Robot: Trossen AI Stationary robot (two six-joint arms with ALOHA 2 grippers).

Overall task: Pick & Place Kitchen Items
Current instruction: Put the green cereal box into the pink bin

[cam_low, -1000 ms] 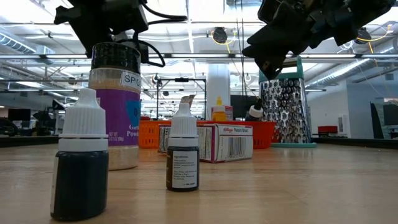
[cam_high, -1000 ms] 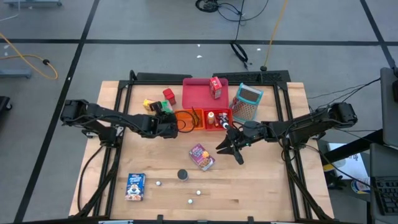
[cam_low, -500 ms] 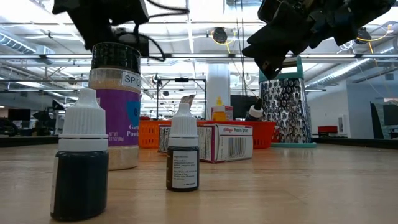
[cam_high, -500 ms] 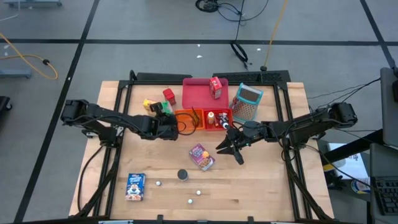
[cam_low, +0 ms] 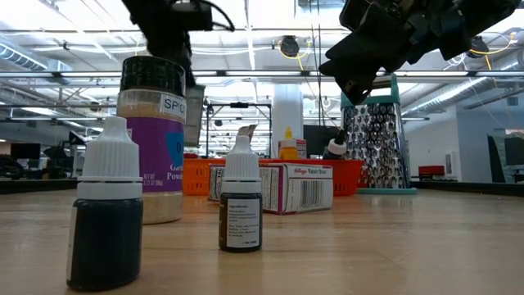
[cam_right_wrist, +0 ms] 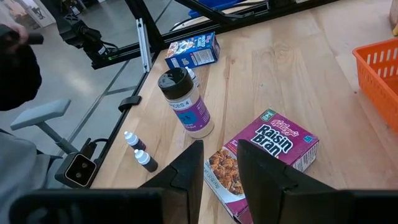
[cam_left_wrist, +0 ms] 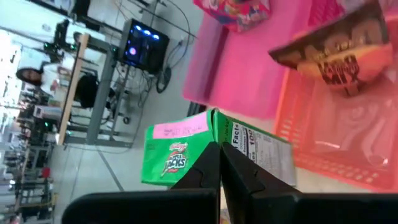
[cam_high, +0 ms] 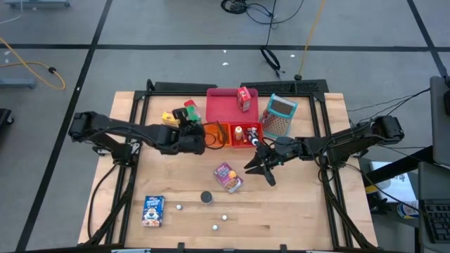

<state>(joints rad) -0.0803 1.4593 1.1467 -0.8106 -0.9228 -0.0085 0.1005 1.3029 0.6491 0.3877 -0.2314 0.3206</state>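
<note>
The green box (cam_left_wrist: pixel 186 152) is clamped between the closed fingers of the left tool (cam_high: pixel 188 126), raised off the desk (cam_high: pixel 302 211) just beside the orange bin (cam_high: pixel 213 135) and near the pink-red tray (cam_high: pixel 223 105). A yellow box (cam_high: pixel 167 118) lies just behind the left tool. The right tool (cam_high: pixel 259 166) hangs above the desk with its fingers set narrowly apart, holding nothing, near the purple Raisin Bran box (cam_right_wrist: pixel 264 155). The spice can (cam_right_wrist: pixel 185 102) stands upright close to that box. A blue box (cam_high: pixel 153 209) lies toward the front left. Small white-capped bottles (cam_right_wrist: pixel 140 151) stand along the front edge.
</note>
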